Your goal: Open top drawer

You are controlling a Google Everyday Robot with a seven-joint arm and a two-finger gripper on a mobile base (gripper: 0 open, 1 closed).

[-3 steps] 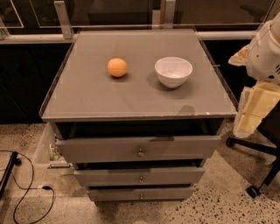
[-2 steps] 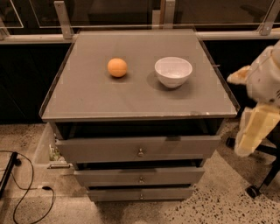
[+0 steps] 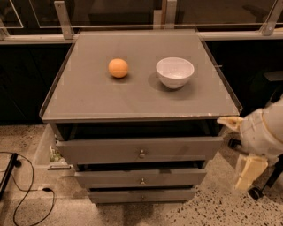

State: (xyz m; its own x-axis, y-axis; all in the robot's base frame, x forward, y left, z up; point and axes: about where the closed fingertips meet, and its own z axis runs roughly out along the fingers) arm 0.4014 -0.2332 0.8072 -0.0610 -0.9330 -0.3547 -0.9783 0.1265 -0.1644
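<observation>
- Hand [image 3: 249,171]: lower right of frame, off to the side of the drawers, touching none; gripper open.
- Top drawer [image 3: 177,149]: centre frame, slightly out; three drawers counted. Advice: take its knob [image 3: 142,154] squarely, pull straight.
- Worktop [image 3: 88,97]: one orange [image 3: 118,68], one white bowl [image 3: 175,72].

It looks like an office or lab building: speckled terrazzo floor [image 3: 26,212], glass panels [image 3: 110,11] on metal posts [image 3: 64,20], a loose black cable [image 3: 26,194], and a grey 3-drawer cabinet [image 3: 132,101]. The gripper [image 3: 249,172] hangs low at the cabinet's right.
</observation>
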